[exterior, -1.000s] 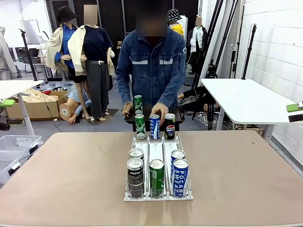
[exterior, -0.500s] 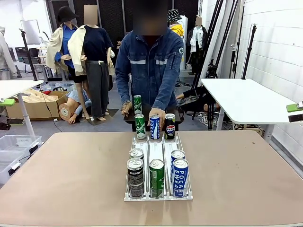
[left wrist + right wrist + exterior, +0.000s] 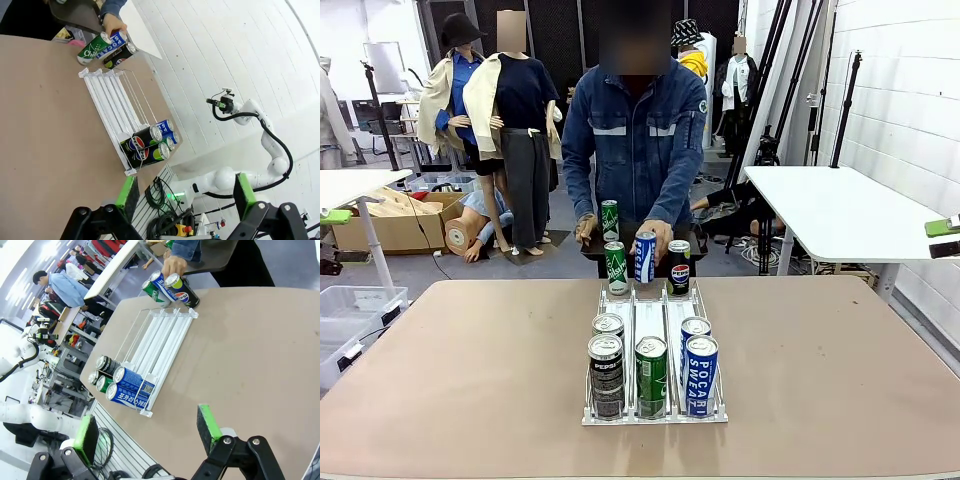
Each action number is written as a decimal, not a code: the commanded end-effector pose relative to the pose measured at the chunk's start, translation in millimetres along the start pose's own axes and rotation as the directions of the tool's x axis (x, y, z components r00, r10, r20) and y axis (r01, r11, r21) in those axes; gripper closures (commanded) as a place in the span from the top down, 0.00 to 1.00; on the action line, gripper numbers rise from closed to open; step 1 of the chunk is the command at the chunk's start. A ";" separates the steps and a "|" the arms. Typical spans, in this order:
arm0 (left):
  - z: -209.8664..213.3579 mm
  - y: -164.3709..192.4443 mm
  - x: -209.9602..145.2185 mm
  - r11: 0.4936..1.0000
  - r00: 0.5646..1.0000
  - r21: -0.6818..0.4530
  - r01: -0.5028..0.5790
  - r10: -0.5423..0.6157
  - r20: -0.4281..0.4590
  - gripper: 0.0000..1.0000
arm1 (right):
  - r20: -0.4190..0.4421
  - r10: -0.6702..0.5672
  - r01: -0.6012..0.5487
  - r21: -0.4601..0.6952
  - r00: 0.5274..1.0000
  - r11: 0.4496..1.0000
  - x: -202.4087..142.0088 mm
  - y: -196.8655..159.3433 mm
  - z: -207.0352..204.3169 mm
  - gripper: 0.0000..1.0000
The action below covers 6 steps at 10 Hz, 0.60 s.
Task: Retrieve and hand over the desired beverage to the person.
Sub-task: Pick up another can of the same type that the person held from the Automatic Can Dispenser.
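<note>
Likely selection step: person [image 3: 640, 140] grips blue can [image 3: 645, 258] at rack [image 3: 648, 310] far end, well beyond fingertips. Left gripper [image 3: 184, 189], right gripper [image 3: 148, 432]: fingers apart, empty. Next, probably: reach front Pocari can [image 3: 701, 375], nearest the fingers.

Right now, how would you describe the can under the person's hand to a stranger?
Find the white rack in the middle of the tan table. Three cans stand at its far end. It is the middle one: the blue and white can, between a green can and a black Pepsi can.
</note>
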State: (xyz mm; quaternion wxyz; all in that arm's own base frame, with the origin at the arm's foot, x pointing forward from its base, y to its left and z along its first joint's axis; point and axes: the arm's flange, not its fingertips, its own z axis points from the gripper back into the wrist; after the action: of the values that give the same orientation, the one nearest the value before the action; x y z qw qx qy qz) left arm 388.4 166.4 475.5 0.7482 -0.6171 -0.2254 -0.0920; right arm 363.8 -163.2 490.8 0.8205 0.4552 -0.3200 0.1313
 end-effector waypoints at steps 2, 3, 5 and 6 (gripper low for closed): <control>1.1 -0.3 -1.3 1.000 1.000 0.000 0.001 -0.001 0.003 1.00 | 0.004 -0.003 0.003 0.007 1.000 1.000 0.6 0.9 0.0 1.00; 1.1 -0.3 -1.3 1.000 1.000 0.000 0.001 -0.001 0.003 1.00 | 0.004 -0.003 0.003 0.007 1.000 1.000 0.6 0.9 0.0 1.00; 1.1 -0.3 -1.3 1.000 1.000 0.000 0.001 -0.001 0.003 1.00 | 0.004 -0.003 0.003 0.007 1.000 1.000 0.6 0.9 0.0 1.00; 1.1 -0.3 -1.3 1.000 1.000 0.000 0.001 -0.001 0.003 1.00 | 0.004 -0.003 0.003 0.007 1.000 1.000 0.6 0.9 0.0 1.00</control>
State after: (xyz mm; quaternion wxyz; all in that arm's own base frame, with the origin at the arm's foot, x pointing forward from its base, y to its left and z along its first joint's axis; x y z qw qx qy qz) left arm 388.4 166.4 475.5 0.7483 -0.6171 -0.2254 -0.0920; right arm 363.8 -163.2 490.8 0.8205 0.4552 -0.3200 0.1313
